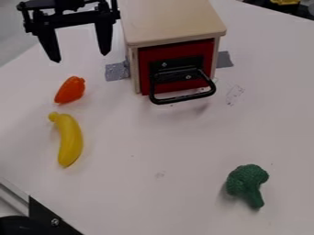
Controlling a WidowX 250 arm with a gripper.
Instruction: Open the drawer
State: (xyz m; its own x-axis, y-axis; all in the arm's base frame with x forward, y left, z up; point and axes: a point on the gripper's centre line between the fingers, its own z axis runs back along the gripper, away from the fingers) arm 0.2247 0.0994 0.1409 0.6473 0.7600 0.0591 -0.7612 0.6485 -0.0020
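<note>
Gripper (81, 58) hangs at the upper left of the view, released, its two fingers spread well apart with nothing between them. To its right in the view stands the wooden cabinet (172, 23), and in the front of it sits the red drawer (178, 86), closed. The drawer's black looped handle (184, 97) juts out, to the right of the fingertips and lower in the view, with the gripper apart from it. Grey tape (116, 71) shows at the cabinet's base, on the side nearer the gripper and on the far side too. Near the gripper and below it in the view, an orange toy vegetable (70, 90) lies on the white table (141, 147). Below that is a yellow toy banana (70, 140). Well apart from the gripper, toward the lower right, lies green toy broccoli (248, 180).
</note>
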